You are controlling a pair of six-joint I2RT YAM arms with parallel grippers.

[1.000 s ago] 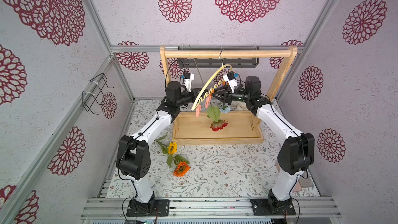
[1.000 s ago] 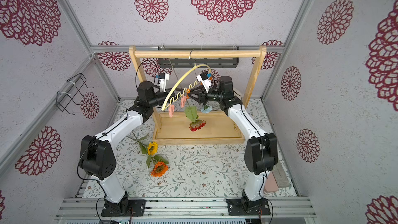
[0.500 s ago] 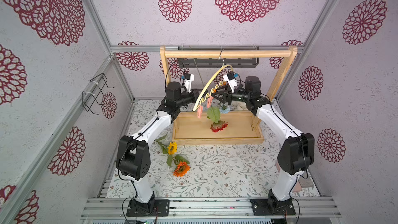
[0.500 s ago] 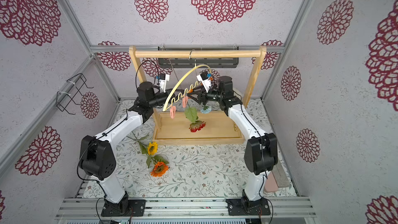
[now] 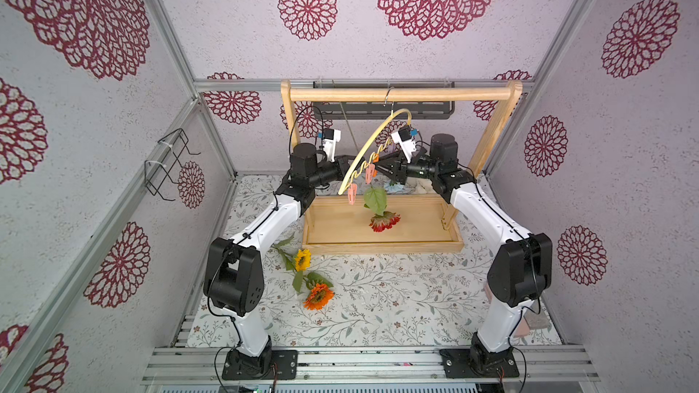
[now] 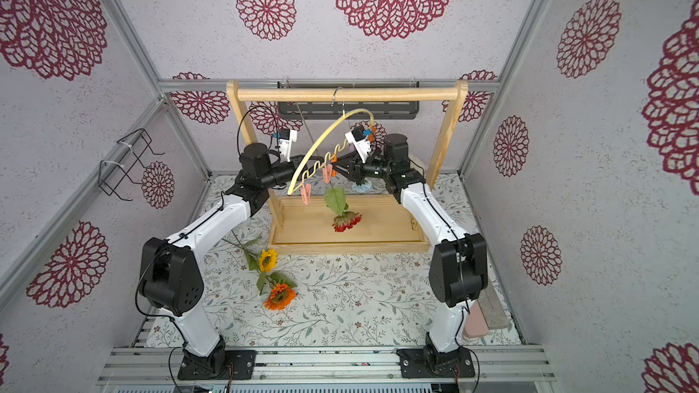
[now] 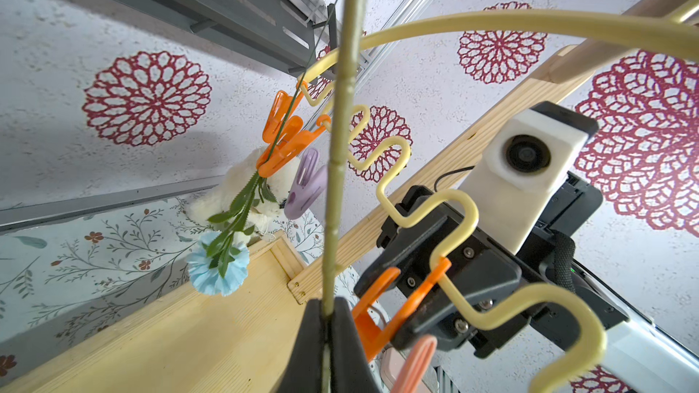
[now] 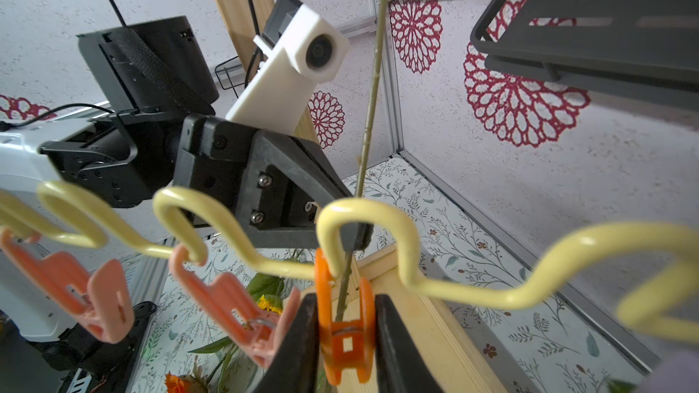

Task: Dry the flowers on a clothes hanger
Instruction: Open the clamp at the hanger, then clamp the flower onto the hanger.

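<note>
Works in tight room at upper centre of both top views: between rack posts, right under tilted hanger, grippers nearly meeting across its wavy bar. Leaves broad mat below tray, with sunflower and orange bloom lying lower left of centre. Clamps left gripper tight onto stem, red bloom dangling head-down over tray. Squeezes pin from both sides with right gripper, jaws narrowly apart. Has carnation clipped head-down at hanger's raised end.

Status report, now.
Left gripper shut on red flower's stem. Right gripper squeezing orange clothespin on hanger, stem right at it. Sunflower, orange flower lie on table. Nothing in the way.
</note>
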